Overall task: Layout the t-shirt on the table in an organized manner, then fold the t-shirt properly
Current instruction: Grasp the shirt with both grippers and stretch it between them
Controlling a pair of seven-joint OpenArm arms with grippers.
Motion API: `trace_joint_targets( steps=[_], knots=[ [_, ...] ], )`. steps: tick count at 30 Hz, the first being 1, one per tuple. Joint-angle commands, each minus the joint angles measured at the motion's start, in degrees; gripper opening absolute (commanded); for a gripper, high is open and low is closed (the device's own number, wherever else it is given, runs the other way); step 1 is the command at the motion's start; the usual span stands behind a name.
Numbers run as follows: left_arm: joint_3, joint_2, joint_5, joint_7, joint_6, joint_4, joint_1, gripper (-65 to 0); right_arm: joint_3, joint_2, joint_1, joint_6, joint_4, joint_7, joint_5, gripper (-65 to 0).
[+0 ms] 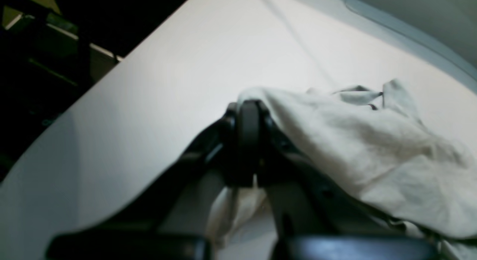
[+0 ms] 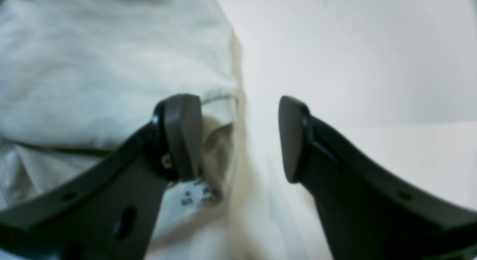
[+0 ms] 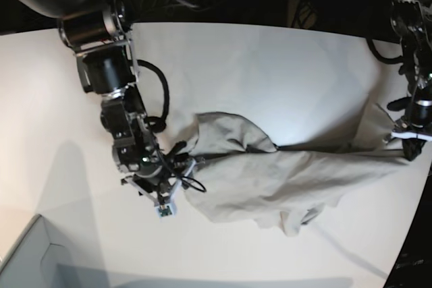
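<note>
Two grippers are working the shirt [image 3: 270, 180], which is lying crumpled mid-table [image 3: 270, 65]. We are hovering our right gripper [image 2: 240, 138], fingers spread, over its near edge; farther off, our left gripper [image 1: 249, 120] is pinching a corner, pulling it taut. Spreading is only starting, folding remains. Sleeves and collar are lost among folds.

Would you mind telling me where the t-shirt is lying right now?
In the base view the t-shirt lies crumpled across the middle and right of the table, stretched between the open right gripper at its left edge and the left gripper pinching its right end.
</note>
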Motion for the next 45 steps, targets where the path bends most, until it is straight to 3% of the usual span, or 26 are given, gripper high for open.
trace_joint_targets(
  steps=[1, 6, 11, 17, 22, 29, 32, 37, 38, 45],
  knots=[
    [-1.08, -0.95, -0.03, -1.62, 0.03, 0.92, 0.08, -64.9, 0.04, -0.21, 2.86, 0.02, -1.40, 2.39, -0.07, -31.9],
    [-1.52, -0.86, -0.11, -1.62, 0.03, 0.66, 1.13, -64.9, -0.14, -1.09, 3.92, 0.02, -7.29, 10.12, -0.07, -31.8],
    [-1.44, 0.81, -0.11, -1.71, 0.03, 1.27, 1.04, -64.9, -0.23, -2.67, 3.65, 0.02, -8.78, 13.20, -0.07, -31.7],
    [-1.44, 1.16, -0.03, -1.71, 0.03, 1.27, 1.04, -64.9, -0.23, -3.55, 4.01, 0.02, -9.13, 20.76, -0.07, -31.6],
    [-1.44, 1.16, -0.03, -1.71, 0.03, 1.36, 1.40, -64.9, -0.23, -4.08, 3.48, 0.02, -9.48, 21.03, -0.07, -31.6],
    [-3.02, 1.25, -0.03, -1.71, 0.03, 1.27, 1.48, -64.9, -0.14, -4.61, 3.57, 0.02, -19.33, 21.38, -0.07, -32.3],
    [-3.02, 1.25, -0.03, -1.71, 0.03, 1.18, 1.04, -64.9, -0.14, -4.61, 3.48, 0.02, -19.42, 21.47, -0.07, -38.0],
    [-2.93, 1.07, -0.03, -1.71, 0.03, 2.24, 0.78, -64.9, -0.05, -4.25, 3.83, 0.02, -15.29, 24.45, -0.07, -62.6],
    [-2.67, 0.98, -0.03, -1.71, 0.03, 2.33, 0.25, -64.9, -0.05, -4.25, 3.74, -0.07, -13.79, 24.98, -0.07, -65.0],
    [-2.49, 0.63, 0.41, -1.18, 0.03, 2.94, -7.66, -64.9, 0.12, -2.14, 3.74, -0.07, -0.60, 25.33, -0.07, -65.0]
  ],
)
